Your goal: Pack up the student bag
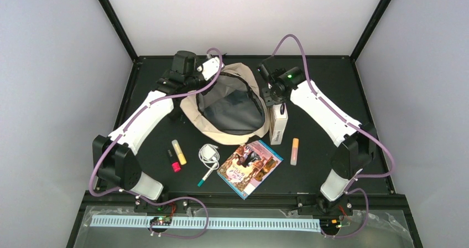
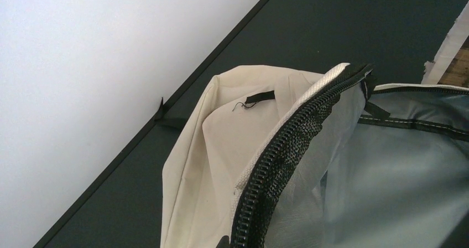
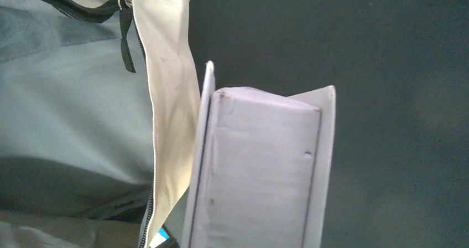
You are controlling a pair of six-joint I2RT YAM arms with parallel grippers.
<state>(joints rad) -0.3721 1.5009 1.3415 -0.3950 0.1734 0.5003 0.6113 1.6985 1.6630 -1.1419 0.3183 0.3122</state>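
Stretching forward, left end effector (image 1: 213, 71) pinches student bag (image 1: 221, 133) (right end effector (image 1: 276, 100): cannot tell).

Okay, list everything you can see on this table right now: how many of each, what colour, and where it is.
student bag: one, cream, table centre, mouth open
box: one, white, beside the bag's right side
book: one, colourful cover, in front of the bag
charger: one, white with cable, left of the book
pen: one, teal, just in front of the charger
yellow highlighter: one, left of the charger
orange highlighter: one, right of the book
marker: one, red and black, beside the yellow highlighter
table: one, black
left pincer: one, shut on the bag's far-left rim
right pincer: one, over the box's far end, open or shut unclear
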